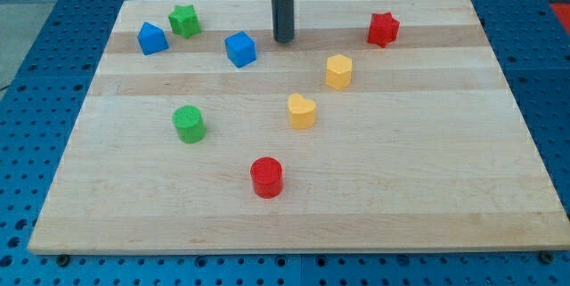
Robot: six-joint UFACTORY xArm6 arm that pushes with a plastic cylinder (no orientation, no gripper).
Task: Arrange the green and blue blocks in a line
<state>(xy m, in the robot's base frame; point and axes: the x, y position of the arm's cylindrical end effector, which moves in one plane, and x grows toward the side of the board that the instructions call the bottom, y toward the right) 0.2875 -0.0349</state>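
Note:
My tip (283, 40) rests on the wooden board near the view's top centre, just right of a blue cube (240, 49) with a small gap between them. A second blue block (152, 38), wedge-like, lies at the top left. A green star-shaped block (184, 20) sits just right of and above it. A green cylinder (189, 124) stands alone lower at the left. The three top-left blocks form a rough row; the green cylinder lies well below it.
A red star-like block (383, 28) sits at the top right. Two yellow blocks lie mid-board, one (338, 70) upper right and one (302, 110) lower. A red cylinder (266, 177) stands near the bottom centre. The board's edge (294, 250) borders blue perforated table.

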